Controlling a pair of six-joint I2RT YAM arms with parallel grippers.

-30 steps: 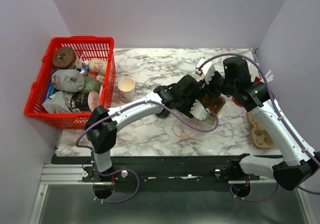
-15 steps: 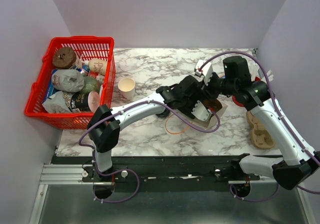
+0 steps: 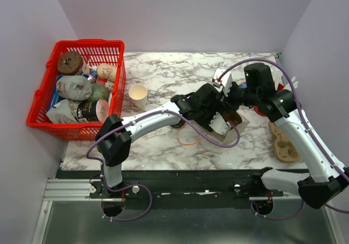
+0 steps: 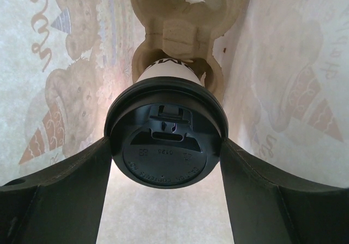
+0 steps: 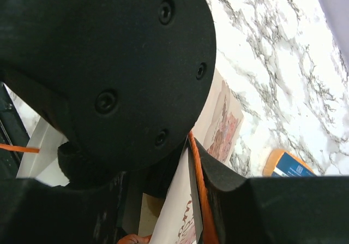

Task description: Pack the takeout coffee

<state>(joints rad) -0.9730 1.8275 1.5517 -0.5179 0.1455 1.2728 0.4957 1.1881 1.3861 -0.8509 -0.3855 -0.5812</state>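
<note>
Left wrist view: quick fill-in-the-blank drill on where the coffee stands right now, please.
The left hand grips the takeout coffee by its black ____.
The cup is ____ the paper bag, over a pulp carrier.
The right hand pinches the bag's rim by its ____ handle.
Missing: lid; inside; orange.

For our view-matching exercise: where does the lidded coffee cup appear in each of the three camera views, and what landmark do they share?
Top: not visible, hidden inside the bag.
Left wrist: cup at centre, lid toward the camera, between the left tool's fingers.
Right wrist: not in it.
Shared landmark: the printed bag.
</note>
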